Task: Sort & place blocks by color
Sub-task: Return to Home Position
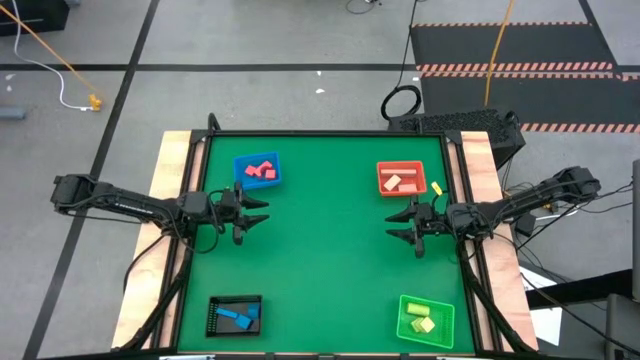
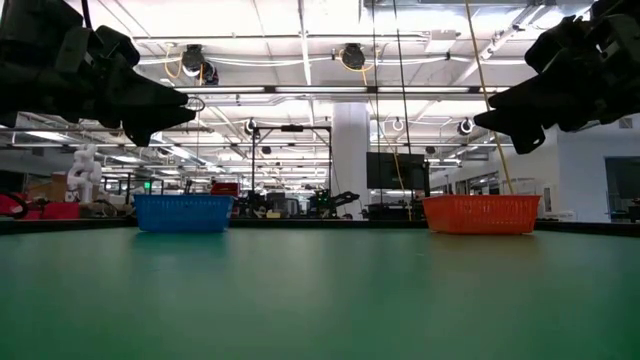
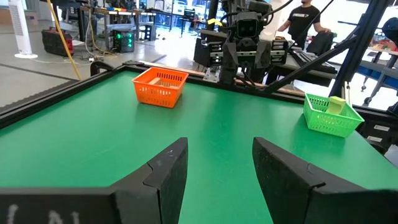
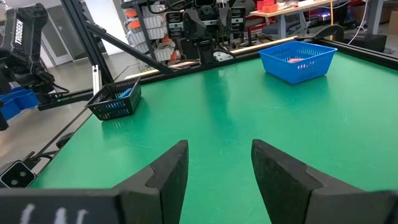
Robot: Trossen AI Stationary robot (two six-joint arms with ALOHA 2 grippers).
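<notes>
Writing: only "TROSSEN" reads, in white caps down a dark unit off the table, seen close at the top left of the right wrist view. No legible labels on baskets or blocks.

Count: 4 mesh baskets on the green table, one per corner.
- Blue basket, far left: pink-red blocks, 3 or 4; they overlap, so exact no. unclear.
- Red-orange basket, far right: cream blocks, 3.
- Black basket, near left: blue blocks, 2, poss. 3.
- Green basket, near right: yellow blocks, 3.
- 1 small yellow piece is on the right arm's cable, above the table; can't tell if it's a block.

Every other block sits inside a basket, one colour per basket.

Arms: 2, facing each other across the table's middle, well apart.
- Left gripper hovers near the left edge, just nearer than the blue basket; fingers spread, nothing between them.
- Right gripper hovers near the right edge, just nearer than the red-orange basket; fingers spread too, nothing held.
- In the low view both hang above the table, touching nothing.

Bkgd: 1 person in a dark top stands beyond the table in the left wrist view.
</notes>
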